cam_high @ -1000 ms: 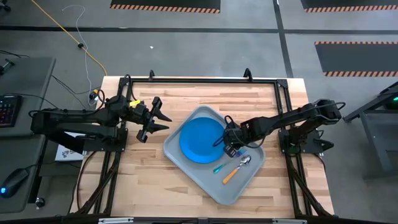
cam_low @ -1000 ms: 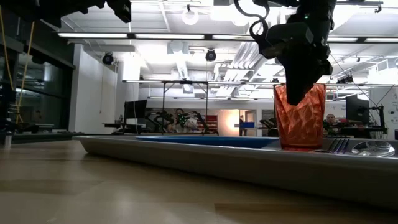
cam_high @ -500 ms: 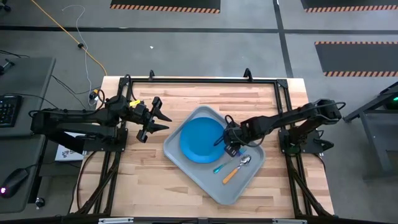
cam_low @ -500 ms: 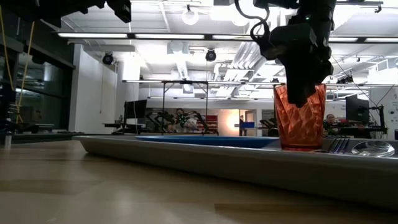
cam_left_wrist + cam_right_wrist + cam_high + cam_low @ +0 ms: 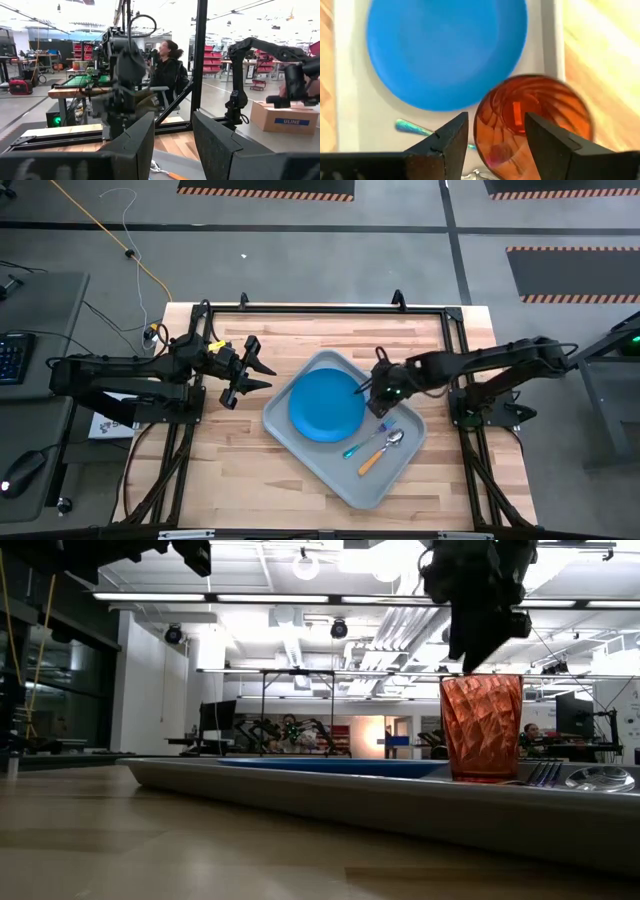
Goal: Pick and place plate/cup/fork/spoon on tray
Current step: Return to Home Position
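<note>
My wooden table (image 5: 300, 340) stands on a grey floor (image 5: 300, 260). A keyboard (image 5: 12, 358) lies off its left side; a person (image 5: 167, 70) shows beyond it.

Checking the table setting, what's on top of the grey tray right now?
The plate, cup, fork and spoon lie on the tray. The right gripper, open above the cup, mostly covers it in the high view; the tray floor under the plate is hidden.

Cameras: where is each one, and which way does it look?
High: above the table, looking straight down; both arms show.
Low: tabletop height, looking across; right jaws above cup.
Left wrist: on left arm, facing right arm; left jaws show.
Right wrist: looks down on cup, plate; right jaws show.
Shared: cup, in low and right wrist views.
</note>
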